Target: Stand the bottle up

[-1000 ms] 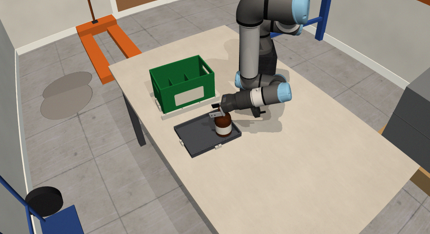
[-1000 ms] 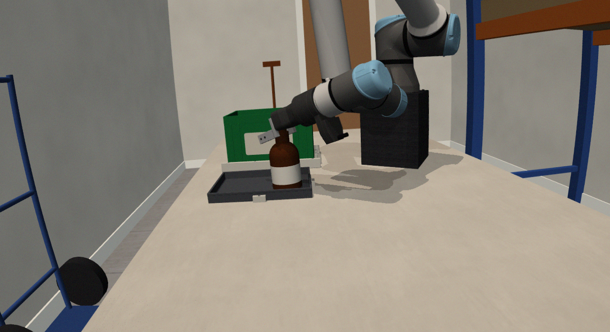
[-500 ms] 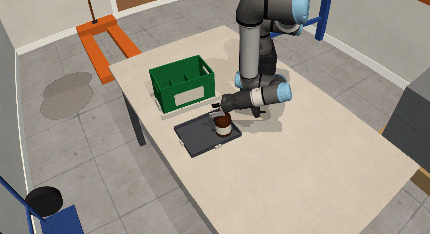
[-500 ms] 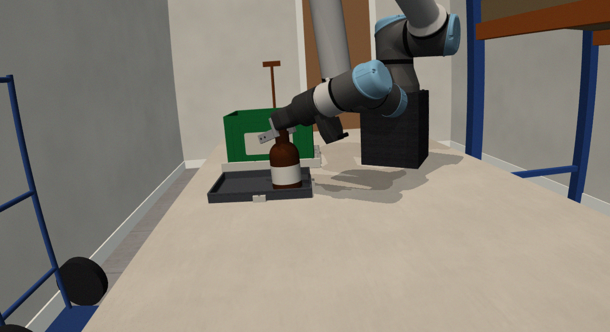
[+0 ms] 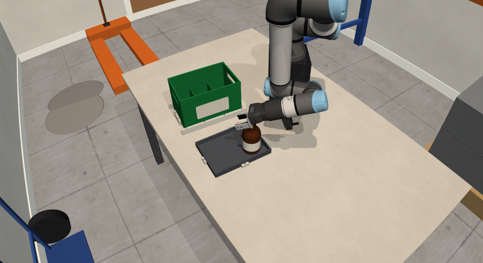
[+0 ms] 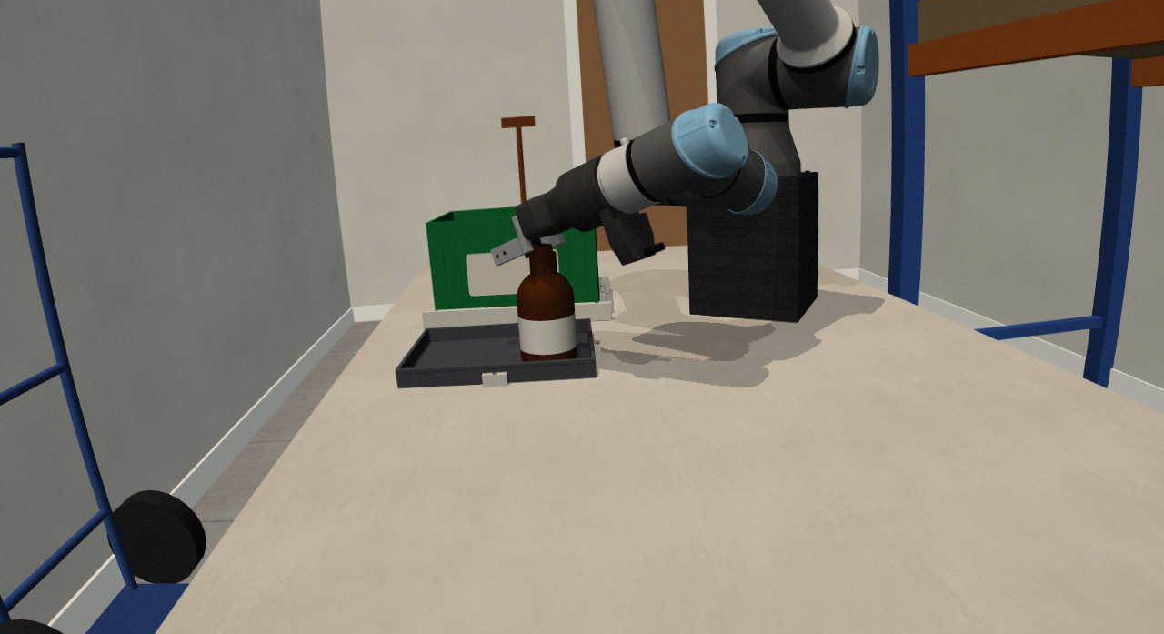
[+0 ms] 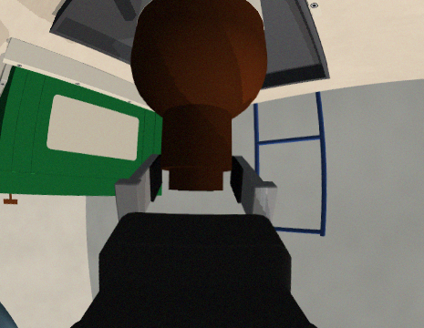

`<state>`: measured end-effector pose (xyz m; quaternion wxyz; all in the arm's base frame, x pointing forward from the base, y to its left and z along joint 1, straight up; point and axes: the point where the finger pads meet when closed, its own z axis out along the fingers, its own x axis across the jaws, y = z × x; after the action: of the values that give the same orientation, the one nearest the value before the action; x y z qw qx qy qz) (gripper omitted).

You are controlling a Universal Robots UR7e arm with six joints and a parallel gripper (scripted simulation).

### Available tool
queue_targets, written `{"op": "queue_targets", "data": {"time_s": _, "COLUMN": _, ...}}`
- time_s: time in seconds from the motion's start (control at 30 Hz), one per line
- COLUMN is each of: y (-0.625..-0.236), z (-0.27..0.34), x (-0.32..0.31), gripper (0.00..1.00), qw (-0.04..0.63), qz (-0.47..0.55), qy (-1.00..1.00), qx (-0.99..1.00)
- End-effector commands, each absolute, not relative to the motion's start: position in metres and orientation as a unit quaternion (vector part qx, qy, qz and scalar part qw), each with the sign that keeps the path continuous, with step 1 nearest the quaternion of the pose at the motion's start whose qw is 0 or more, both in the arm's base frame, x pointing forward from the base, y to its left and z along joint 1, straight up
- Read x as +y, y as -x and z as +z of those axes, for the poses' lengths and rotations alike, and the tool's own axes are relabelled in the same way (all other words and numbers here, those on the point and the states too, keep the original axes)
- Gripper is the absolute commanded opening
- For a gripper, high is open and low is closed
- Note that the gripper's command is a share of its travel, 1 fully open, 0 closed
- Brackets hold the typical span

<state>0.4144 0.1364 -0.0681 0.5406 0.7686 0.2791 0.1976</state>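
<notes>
The brown bottle (image 5: pixel 251 137) (image 6: pixel 546 300) (image 7: pixel 198 68) with a white label stands upright on the dark tray (image 5: pixel 216 153) (image 6: pixel 443 377) (image 7: pixel 291 41), near the tray's right side in the top and exterior views. My gripper (image 5: pixel 240 122) (image 6: pixel 526 248) (image 7: pixel 196 169) is open at the bottle's neck. In the wrist view one finger is on each side of the neck, with a narrow gap on both sides. The green crate (image 5: pixel 185 111) (image 6: pixel 452 264) (image 7: pixel 26 146) stands behind the tray. The bottle's base is partly hidden by the tray's front wall in the exterior view.
A light strip (image 5: pixel 209 122) (image 6: pixel 456 315) runs along the crate's front foot, between crate and tray. Small light blocks sit against the tray's edges, one at its front (image 5: pixel 245 165) (image 6: pixel 494 378). The black arm pedestal (image 6: pixel 748 247) stands at the back right.
</notes>
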Motion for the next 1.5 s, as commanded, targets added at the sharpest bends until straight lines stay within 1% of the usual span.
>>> {"op": "queue_targets", "data": {"time_s": 0.0, "y": -0.415, "z": -0.063, "x": 0.137, "gripper": 1.00, "qw": 0.541, "qz": 0.198, "qy": -0.769, "qx": 0.279}}
{"op": "queue_targets", "data": {"time_s": 1.03, "y": -0.414, "z": 0.002, "x": 0.137, "gripper": 1.00, "qw": 0.541, "qz": 0.198, "qy": -0.769, "qx": 0.279}}
{"op": "queue_targets", "data": {"time_s": 1.47, "y": -0.414, "z": 0.017, "x": 0.137, "gripper": 1.00, "qw": 0.541, "qz": 0.198, "qy": -0.769, "qx": 0.279}}
